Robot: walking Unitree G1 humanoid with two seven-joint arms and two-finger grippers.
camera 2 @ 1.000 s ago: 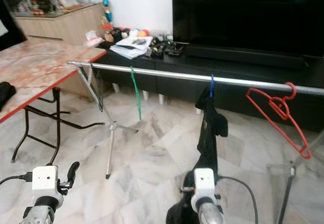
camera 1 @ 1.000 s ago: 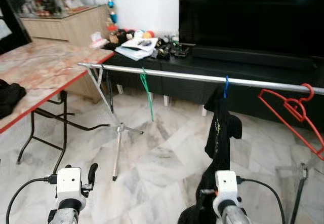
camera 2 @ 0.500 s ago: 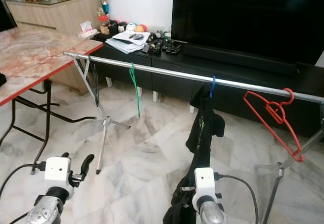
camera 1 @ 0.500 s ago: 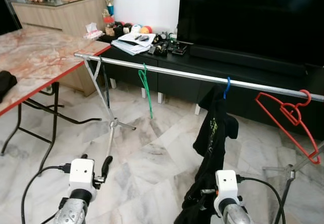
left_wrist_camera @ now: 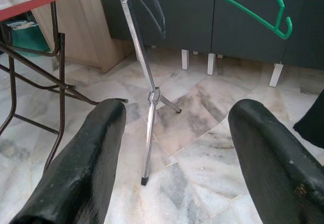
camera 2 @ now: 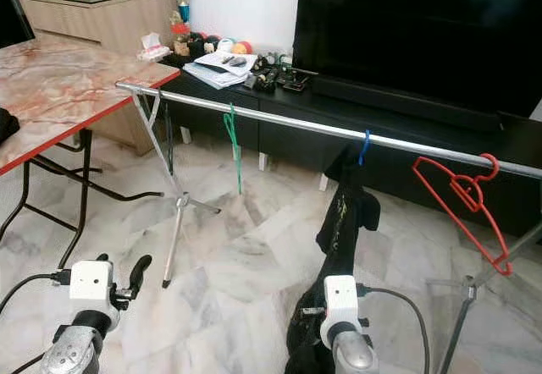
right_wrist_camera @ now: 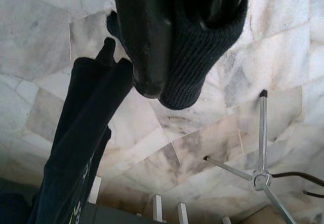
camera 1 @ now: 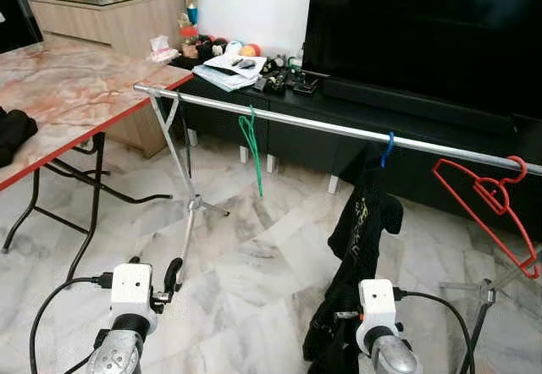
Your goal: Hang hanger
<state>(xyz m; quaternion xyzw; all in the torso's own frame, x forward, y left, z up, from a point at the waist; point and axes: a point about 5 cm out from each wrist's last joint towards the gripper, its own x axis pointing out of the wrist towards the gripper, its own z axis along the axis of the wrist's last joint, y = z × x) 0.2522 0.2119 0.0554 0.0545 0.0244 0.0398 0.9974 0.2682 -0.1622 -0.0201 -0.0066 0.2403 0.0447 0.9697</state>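
So the blue hanger (camera 1: 387,147) with the black shirt (camera 1: 364,239) on it is already hooked over the silver rail (camera 1: 322,128), a bit right of the middle. The shirt droops down from it toward the near side, right to your right gripper (right_wrist_camera: 169,46). That one looks clamped onto the dark fabric: in the right wrist view the black fingers (right_wrist_camera: 142,36) sit tight against a ribbed knit edge, cuff or hem, can't tell which.

Handling-wise, my guess is the whole thing is light and floppy. The shirt is soft cloth that'll stretch and swing rather than push anything, so you can't steer the hanger through it. The hook looks like thin plastic, slick on metal tube, so a tug sideways could slide it along or pop it off. If you need to reposition, I'd go for the hook or neck up by the rail, not the cloth.

Looks: small bright blue hook, black shirt bunched and narrow, yellowish print down the front.

Your left gripper (left_wrist_camera: 177,148) is low on the near left, fingers spread wide, holding nothing. A green hanger (camera 1: 251,141) hangs further left on the rail, a red hanger (camera 1: 487,200) at the right end.
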